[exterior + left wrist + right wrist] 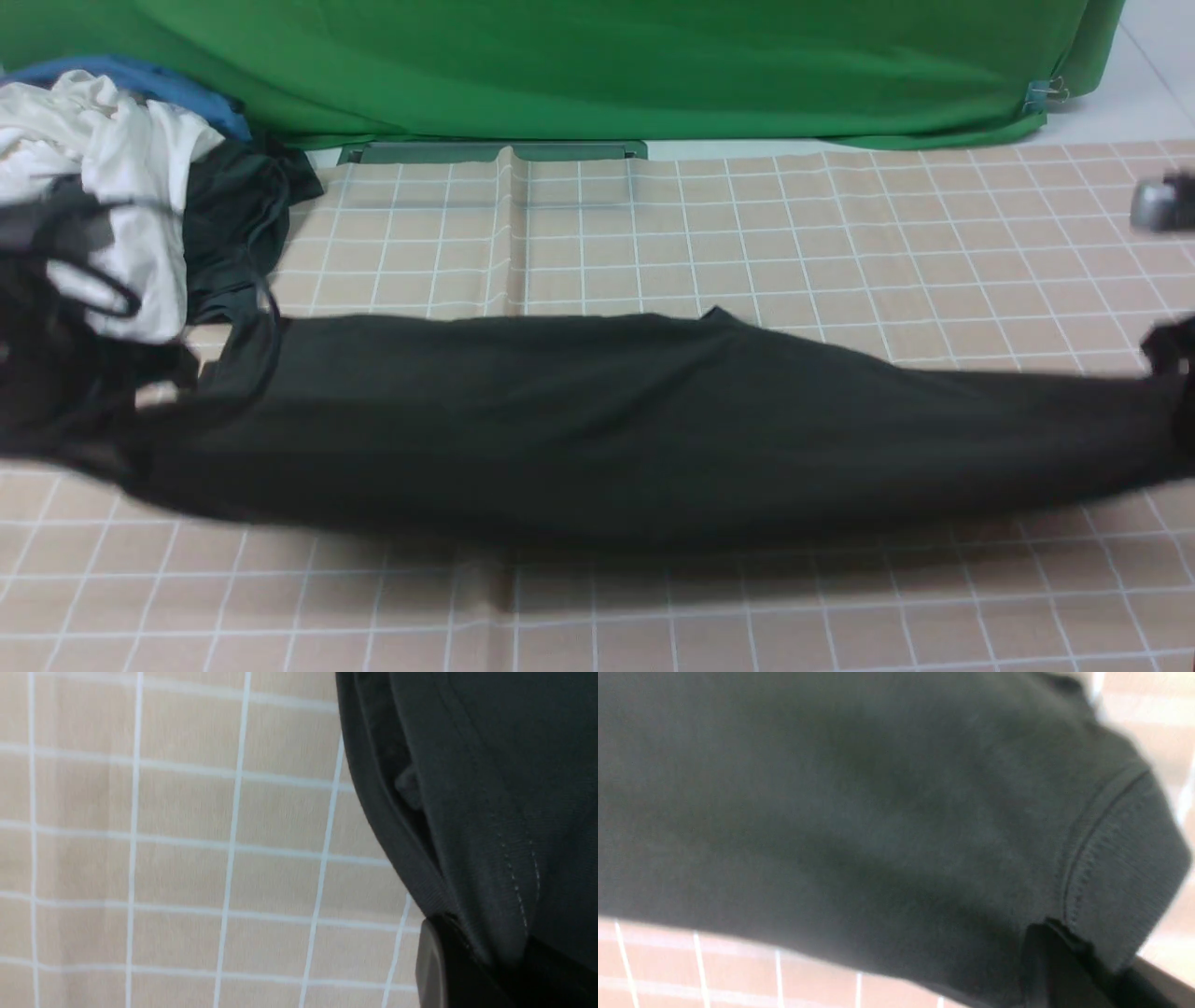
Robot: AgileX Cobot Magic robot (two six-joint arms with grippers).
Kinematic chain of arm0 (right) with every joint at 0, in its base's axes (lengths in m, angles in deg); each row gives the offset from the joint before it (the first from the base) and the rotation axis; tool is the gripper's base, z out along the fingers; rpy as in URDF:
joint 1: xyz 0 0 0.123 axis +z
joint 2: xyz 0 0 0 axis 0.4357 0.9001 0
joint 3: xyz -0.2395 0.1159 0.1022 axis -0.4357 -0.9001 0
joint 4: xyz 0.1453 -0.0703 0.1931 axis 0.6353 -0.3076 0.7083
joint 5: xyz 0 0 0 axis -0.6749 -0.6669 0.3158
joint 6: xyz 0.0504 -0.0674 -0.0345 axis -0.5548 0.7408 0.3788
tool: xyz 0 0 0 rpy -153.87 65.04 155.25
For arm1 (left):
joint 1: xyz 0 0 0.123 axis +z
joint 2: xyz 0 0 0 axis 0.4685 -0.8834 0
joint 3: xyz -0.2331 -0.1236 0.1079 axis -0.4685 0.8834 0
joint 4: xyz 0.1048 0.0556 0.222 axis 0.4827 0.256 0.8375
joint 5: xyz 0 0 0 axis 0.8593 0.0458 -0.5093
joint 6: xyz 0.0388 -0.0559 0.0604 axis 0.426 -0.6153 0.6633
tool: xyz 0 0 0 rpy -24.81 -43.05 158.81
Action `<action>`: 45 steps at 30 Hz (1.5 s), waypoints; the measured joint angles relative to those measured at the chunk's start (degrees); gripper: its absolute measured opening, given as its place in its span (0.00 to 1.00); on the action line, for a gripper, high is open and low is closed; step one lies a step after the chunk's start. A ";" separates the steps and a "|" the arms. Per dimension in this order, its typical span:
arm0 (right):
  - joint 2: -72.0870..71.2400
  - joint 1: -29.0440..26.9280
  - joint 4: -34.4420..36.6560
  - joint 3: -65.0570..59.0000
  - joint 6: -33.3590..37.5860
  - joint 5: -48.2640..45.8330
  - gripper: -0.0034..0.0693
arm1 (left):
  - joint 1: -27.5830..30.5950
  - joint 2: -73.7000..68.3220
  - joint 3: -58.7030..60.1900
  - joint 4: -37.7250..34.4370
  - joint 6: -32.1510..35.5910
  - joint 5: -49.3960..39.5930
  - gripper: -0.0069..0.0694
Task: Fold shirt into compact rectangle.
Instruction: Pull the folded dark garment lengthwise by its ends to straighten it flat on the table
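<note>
The black-olive shirt (597, 429) is stretched in a long band across the front view, held up just above the checked tablecloth (653, 233) with its shadow beneath. Its chest print and neck label are hidden. My left gripper (495, 961) is shut on a ribbed, stitched edge of the shirt (467, 812); in the front view it is a dark blur at the left end (56, 401). My right gripper (1087, 961) is shut on a ribbed band of the shirt (1115, 877), at the right end of the band (1176, 359).
A pile of clothes sits at the back left: a white garment (103, 168), a blue one (177, 89) and a smaller dark greyish one (233, 224). A green backdrop (597, 65) hangs behind the table. A blurred grey object (1162, 203) shows at the right edge.
</note>
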 joint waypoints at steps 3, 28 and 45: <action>-0.50 0.00 -0.17 -5.55 -0.14 0.14 0.13 | 0.00 1.65 4.11 0.27 -0.12 0.00 0.14; 1.89 0.00 5.41 -3.39 -1.51 10.90 0.64 | -3.63 3.91 7.35 -2.56 4.25 6.28 0.39; 14.34 9.40 3.63 1.73 7.23 17.33 0.35 | -13.33 -9.98 7.76 -4.04 2.62 12.13 0.11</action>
